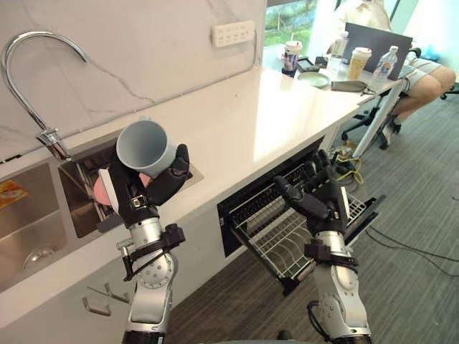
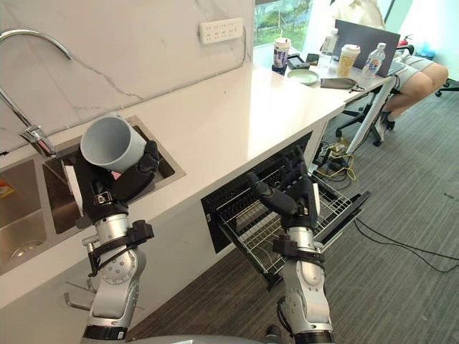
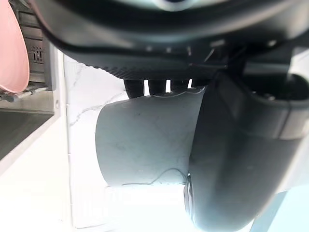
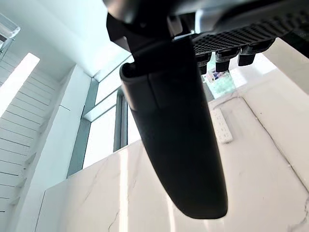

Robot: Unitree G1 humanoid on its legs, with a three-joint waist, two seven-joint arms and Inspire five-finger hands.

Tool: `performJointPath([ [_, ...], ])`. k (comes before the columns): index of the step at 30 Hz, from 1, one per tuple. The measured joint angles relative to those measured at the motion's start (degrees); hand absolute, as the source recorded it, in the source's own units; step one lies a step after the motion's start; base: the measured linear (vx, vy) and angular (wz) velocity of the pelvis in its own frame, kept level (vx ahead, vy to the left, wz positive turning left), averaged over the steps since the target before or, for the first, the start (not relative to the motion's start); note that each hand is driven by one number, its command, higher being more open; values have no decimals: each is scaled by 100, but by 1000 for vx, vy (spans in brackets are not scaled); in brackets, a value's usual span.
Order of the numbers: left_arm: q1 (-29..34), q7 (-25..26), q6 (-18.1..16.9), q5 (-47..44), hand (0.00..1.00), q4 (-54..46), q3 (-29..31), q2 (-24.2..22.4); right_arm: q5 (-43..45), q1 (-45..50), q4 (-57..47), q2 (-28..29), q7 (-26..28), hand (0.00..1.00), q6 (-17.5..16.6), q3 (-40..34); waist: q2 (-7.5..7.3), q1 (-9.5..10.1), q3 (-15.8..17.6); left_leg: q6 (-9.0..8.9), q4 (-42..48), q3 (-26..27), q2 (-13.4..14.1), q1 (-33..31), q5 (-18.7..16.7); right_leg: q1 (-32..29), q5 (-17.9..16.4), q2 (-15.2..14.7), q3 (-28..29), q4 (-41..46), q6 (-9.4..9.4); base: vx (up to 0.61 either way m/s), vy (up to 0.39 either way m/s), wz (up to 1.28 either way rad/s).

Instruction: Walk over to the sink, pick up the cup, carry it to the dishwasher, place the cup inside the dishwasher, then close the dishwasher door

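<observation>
My left hand (image 1: 154, 185) is shut on a grey cup (image 1: 145, 147), held up above the counter's front edge by the sink (image 1: 29, 215), its mouth tilted up toward me. In the left wrist view the cup (image 3: 145, 140) sits between thumb and fingers. My right hand (image 1: 315, 195) is open with straight fingers, raised over the pulled-out dishwasher rack (image 1: 276, 233). The dishwasher door (image 1: 362, 215) hangs open below the counter.
A curved tap (image 1: 32, 72) rises behind the sink, and a pink plate (image 1: 104, 190) stands in the sink's rack. At the counter's far end stand cups, a bottle (image 1: 385, 66) and a laptop, with a seated person (image 1: 419, 79) beside them.
</observation>
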Motion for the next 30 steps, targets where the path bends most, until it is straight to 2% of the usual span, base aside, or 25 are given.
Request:
performJointPath([
  [3,-88,112,-1,245,0,142,-134,-14,615,-177,-127,-191,797,100,347,43,-1,-13,-2,-23,-2,170,38,51,2,-11,57,53,142,-101,-15,-1,-12,-24],
  [6,-308,133,24,510,0,550,-272,-16,1031,-302,-183,-426,1290,100,566,200,0,-32,-3,-40,-26,199,44,89,4,-9,62,67,166,-108,-17,10,-8,-7],
  [10,-442,180,97,830,0,941,-460,19,1584,-417,-186,-510,1686,100,659,449,-4,-29,-6,-41,-67,232,19,143,5,14,71,53,196,-108,-10,-20,7,-4],
  [14,-560,171,230,1178,0,1282,-508,100,1726,-569,-195,-570,2057,100,720,587,-11,-31,-11,-33,-68,233,-4,148,14,15,96,38,208,-109,-14,-49,1,-1],
  [18,-702,104,344,1179,0,1528,-525,255,1639,-655,-223,-666,2067,100,723,637,-19,-25,-19,-37,-70,225,-5,125,43,13,108,30,193,-111,-19,-55,-11,2],
  [22,-823,-142,684,860,0,1680,-713,356,1183,-786,-227,-757,1774,100,723,643,-19,-28,-23,-38,-83,203,-6,110,85,10,125,27,176,-112,-31,-53,-15,3],
  [25,-892,-261,797,839,0,1860,-854,366,737,-797,-231,-775,1556,100,729,653,-18,-30,-29,-38,-108,183,-8,109,123,9,135,29,161,-113,-43,-41,-13,3],
  [27,-901,-342,877,826,0,1864,-896,364,525,-824,-235,-794,1460,100,778,698,-17,-38,-30,-37,-126,178,-9,108,147,3,143,32,157,-113,-52,-87,-21,5],
  [28,-1077,-468,1044,775,0,1863,-1101,388,-147,-986,-293,-922,1088,100,1017,900,-17,-31,-36,-35,-129,142,-9,88,196,3,167,33,143,-113,-66,-122,-26,7],
  [30,-1132,-493,1066,775,0,1863,-1183,417,-360,-1034,-296,-943,989,100,1044,902,-17,-32,-37,-31,-129,137,-9,78,205,-2,177,39,140,-114,-72,-83,-16,4],
])
